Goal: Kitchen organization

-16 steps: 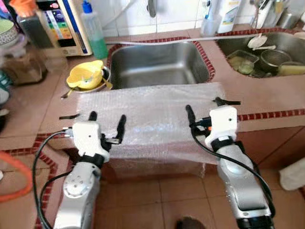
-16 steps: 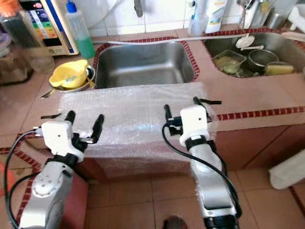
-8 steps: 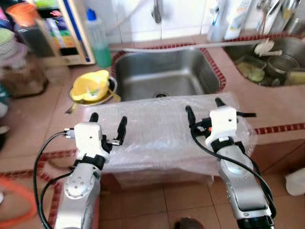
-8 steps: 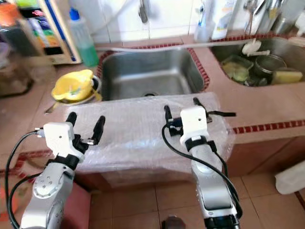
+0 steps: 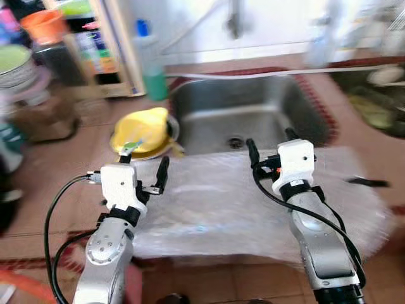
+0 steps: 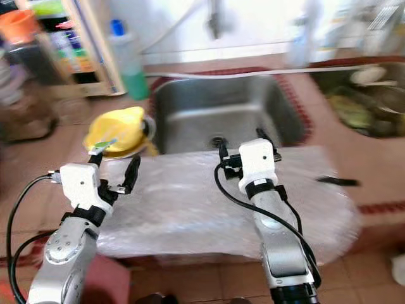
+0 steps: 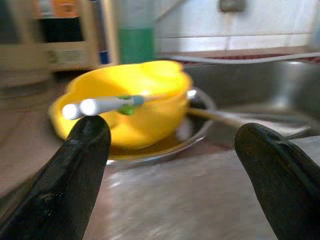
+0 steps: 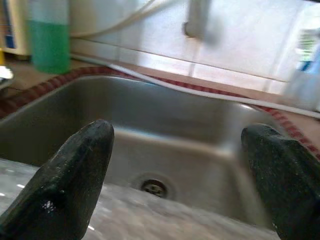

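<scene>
A sheet of clear bubble wrap [image 5: 215, 206] lies over the front of the tiled counter and hangs past its edge. Behind it is a bare steel sink [image 5: 247, 114] with a drain [image 8: 153, 187]. A yellow bowl [image 5: 142, 130] with a white-handled utensil across it sits on a metal plate, left of the sink. My left gripper [image 5: 143, 166] is open above the wrap's left end, facing the yellow bowl [image 7: 135, 100]. My right gripper [image 5: 271, 143] is open above the wrap's far edge, facing the sink [image 8: 165, 135]. Neither holds anything.
A green soap bottle [image 5: 150, 66] stands behind the bowl by the wall. Jars, stacked bowls and an appliance [image 5: 95, 44] crowd the counter's left. A second sink [image 5: 380, 95] with dishes lies at the right, blurred. Tiled floor shows below the counter edge.
The whole picture has shifted right and down and turned blurry, so the camera moved left and closer to the counter. Both grippers stay open in the same pose.
</scene>
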Robot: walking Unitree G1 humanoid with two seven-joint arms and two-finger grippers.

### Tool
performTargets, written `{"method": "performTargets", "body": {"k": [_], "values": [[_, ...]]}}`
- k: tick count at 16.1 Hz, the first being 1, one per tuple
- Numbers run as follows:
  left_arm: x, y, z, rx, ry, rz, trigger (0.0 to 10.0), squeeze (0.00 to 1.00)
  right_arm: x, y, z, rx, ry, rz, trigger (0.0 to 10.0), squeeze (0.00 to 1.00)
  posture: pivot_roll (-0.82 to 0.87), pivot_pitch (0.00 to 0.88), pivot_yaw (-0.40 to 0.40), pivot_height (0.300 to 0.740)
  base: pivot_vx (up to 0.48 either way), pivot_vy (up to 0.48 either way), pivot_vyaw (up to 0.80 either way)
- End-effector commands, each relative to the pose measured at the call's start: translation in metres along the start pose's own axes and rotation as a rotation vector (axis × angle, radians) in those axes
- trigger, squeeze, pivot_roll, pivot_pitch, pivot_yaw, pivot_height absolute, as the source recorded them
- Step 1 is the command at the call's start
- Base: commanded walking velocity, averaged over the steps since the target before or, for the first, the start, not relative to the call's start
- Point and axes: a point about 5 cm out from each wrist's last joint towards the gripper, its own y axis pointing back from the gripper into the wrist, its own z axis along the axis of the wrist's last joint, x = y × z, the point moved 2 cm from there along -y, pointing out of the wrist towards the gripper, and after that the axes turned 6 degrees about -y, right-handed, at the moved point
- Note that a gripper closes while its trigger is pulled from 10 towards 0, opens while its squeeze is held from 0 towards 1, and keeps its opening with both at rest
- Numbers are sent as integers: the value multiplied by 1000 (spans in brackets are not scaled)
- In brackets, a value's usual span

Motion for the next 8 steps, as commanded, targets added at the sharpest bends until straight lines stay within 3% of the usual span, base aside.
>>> {"method": "performTargets", "body": {"k": [1,3,8], "values": [[-2,2,-3,15,-10,-4,10000,0,-5,1,0,0,3,-13,10000,0,-164,155,73,740,0,0,0],[-1,2,-3,20,-8,0,10000,0,-4,2,0,-1,5,-14,10000,0,-165,159,75,740,0,0,0],[-2,4,-4,29,0,-2,10000,0,0,8,-2,3,13,0,10000,0,-166,171,79,740,0,-355,0]]}}
